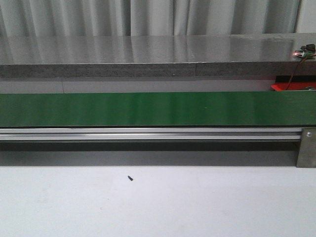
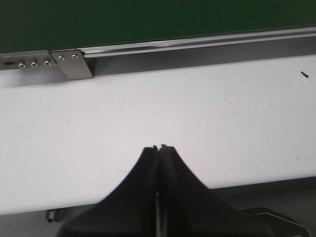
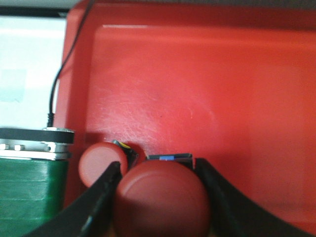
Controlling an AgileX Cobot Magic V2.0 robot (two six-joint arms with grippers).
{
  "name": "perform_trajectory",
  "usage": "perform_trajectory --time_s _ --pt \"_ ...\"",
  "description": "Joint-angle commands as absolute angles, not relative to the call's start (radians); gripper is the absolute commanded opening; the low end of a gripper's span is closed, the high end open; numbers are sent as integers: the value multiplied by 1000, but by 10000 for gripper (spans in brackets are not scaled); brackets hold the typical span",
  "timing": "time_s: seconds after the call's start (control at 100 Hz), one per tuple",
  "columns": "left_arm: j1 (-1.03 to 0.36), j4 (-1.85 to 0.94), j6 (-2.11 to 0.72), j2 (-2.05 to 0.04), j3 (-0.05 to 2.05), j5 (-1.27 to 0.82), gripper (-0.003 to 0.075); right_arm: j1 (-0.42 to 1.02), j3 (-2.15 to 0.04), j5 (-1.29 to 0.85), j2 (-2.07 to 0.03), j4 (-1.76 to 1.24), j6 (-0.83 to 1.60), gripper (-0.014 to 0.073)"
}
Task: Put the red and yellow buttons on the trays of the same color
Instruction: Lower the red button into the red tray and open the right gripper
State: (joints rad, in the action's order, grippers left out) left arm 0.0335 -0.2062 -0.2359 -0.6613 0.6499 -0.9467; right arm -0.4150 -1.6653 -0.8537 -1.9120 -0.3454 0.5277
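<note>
In the right wrist view a large red button (image 3: 163, 197) sits between the fingers of my right gripper (image 3: 158, 165), which is shut on it just above the red tray (image 3: 197, 74). A second red button (image 3: 98, 163) lies on the tray beside it, close to the tray's rim. The front view shows only a corner of the red tray (image 1: 291, 87) at the far right, behind the belt. My left gripper (image 2: 159, 147) hangs shut and empty over the white table (image 2: 148, 108). No yellow button or yellow tray is in view.
A green conveyor belt (image 1: 148, 108) with an aluminium rail (image 1: 148, 133) runs across the table. Its end roller (image 3: 34, 143) and a black cable (image 3: 54, 94) lie next to the tray. A metal bracket (image 2: 71, 63) holds the rail. A small black speck (image 1: 130, 178) lies on the table.
</note>
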Motion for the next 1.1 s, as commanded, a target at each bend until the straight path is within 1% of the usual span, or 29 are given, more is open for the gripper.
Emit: perform_trajectory --time_s 0.0,0.41,0.67,0.72,0.77,0.89,0.94,0.99,1.09 --pt "27 -224 -236 -661 676 -899 -20 -423 -1694 -796 -1894 -374 516 143" --pt "27 -224 -236 -661 676 -899 -20 -427 -1694 -776 -2051 -392 494 143" --pt "27 -224 -236 -661 676 -899 -20 -427 -1693 -756 -2074 -398 494 146" --pt "27 -224 -236 -661 676 -899 -20 -427 -1693 -751 -2073 -398 494 160" --pt "27 -224 -236 -661 676 -899 -20 -427 -1693 -755 -2073 -398 494 191" --pt "27 -224 -236 -661 676 -899 -20 -427 -1693 -760 -2073 -398 494 315" --pt "27 -224 -236 -661 676 -899 -20 -427 -1693 -760 -2071 -398 494 351" --pt "27 -224 -236 -661 676 -899 -20 -427 -1693 -760 -2069 -398 494 365" --pt "27 -224 -236 -661 676 -899 -20 -427 -1693 -764 -2061 -398 494 363"
